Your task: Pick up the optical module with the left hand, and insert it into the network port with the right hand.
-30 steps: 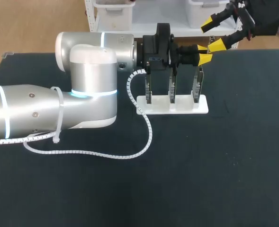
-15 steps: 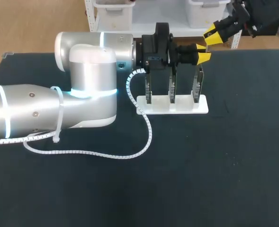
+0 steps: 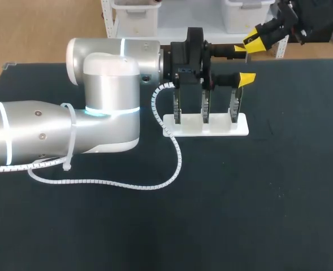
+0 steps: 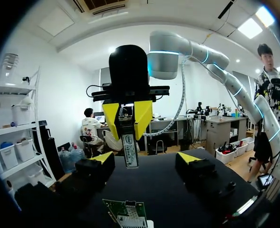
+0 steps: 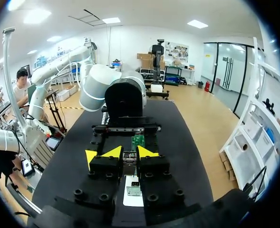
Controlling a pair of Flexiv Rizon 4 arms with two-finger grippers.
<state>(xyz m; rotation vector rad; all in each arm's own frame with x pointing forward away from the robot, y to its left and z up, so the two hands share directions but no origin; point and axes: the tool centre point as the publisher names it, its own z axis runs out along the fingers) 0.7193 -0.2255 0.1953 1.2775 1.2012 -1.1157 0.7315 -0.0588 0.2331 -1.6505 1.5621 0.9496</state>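
The optical module (image 4: pixel 129 150), a small silver bar, hangs from my right gripper (image 4: pixel 126 116), which is shut on its upper end. My left gripper (image 4: pixel 146 160) stands open around it, both fingers clear of the module. From above, the left gripper (image 3: pixel 243 64) lies over the back of the table, its yellow tips wide apart, and the right gripper (image 3: pixel 253 42) meets it from the far right. In the right wrist view the module (image 5: pixel 129 157) sits pinched in my right gripper (image 5: pixel 126 154). The white stand (image 3: pixel 207 126) carries three upright port boards under the left gripper.
A white spiral cable (image 3: pixel 166 164) loops from the left arm across the dark table (image 3: pixel 256 203). A green board (image 5: pixel 138 141) of the stand shows ahead of the right gripper, and the stand's white base (image 5: pixel 132 192) lies under it.
The right gripper came in and shut on the module held by the left gripper. The left gripper's fingers then spread apart and let go of it.
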